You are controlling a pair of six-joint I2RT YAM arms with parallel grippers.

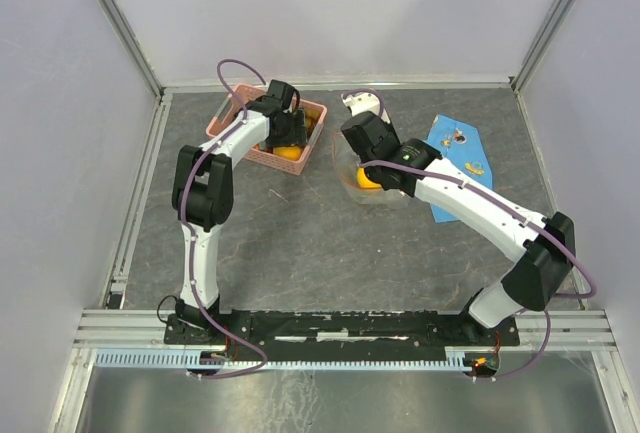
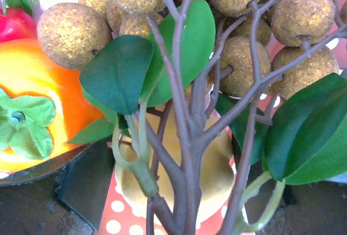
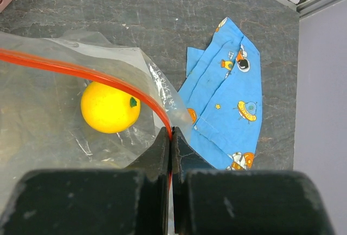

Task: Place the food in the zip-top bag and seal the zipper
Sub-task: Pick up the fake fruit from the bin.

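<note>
Jaws of my right gripper (image 3: 171,134) clamp the zipper (image 3: 108,77) of the zip-top bag (image 3: 43,126), 1 lemon (image 3: 110,106) inside; my left gripper (image 1: 289,141) stands wide apart over the longan bunch (image 2: 70,34) in the basket (image 1: 225,125).

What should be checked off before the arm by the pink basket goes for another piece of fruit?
1. Right gripper shut on the zipper, holding up the edge of the zip-top bag: ok.
2. Yellow fruit already inside the bag: ok.
3. Bag mouth wide enough for the next piece: cannot tell.
4. Left gripper down at the pink basket: ok.
5. Left gripper has a hold on the longan bunch: not ok; its fingers are wide open.
6. All food bagged: not ok; the longan bunch and an orange fruit lie in the basket.
</note>
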